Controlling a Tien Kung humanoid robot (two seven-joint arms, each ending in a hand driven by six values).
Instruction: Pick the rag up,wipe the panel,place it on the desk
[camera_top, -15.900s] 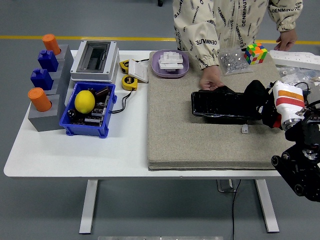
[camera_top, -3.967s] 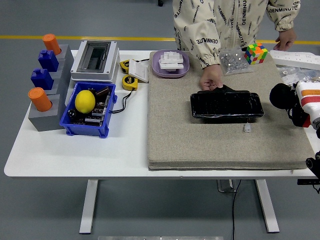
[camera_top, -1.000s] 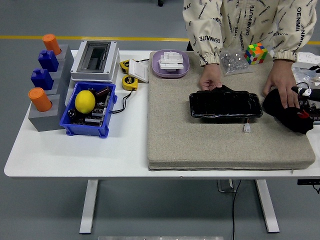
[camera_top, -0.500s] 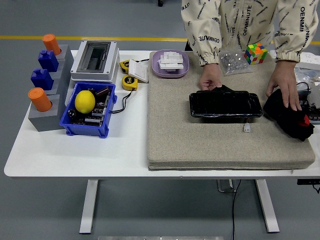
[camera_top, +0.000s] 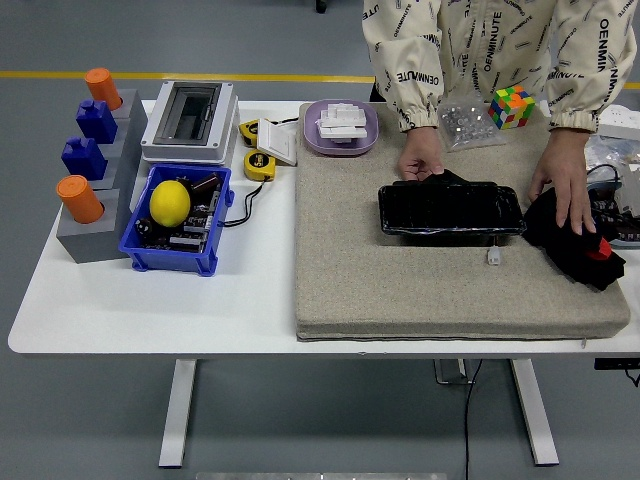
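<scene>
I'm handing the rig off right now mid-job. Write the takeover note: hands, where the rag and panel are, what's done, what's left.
Robot hands: neither is in view.
Rag: black, lying on the grey mat near its right edge, with the person's hand resting on it.
Panel: black, mid-mat, left of the rag; the person's other hand is at its far edge.
Done: the rag is down, on the mat rather than bare desk.
Left: nothing obvious; whether the panel is clean cannot be told.
</scene>
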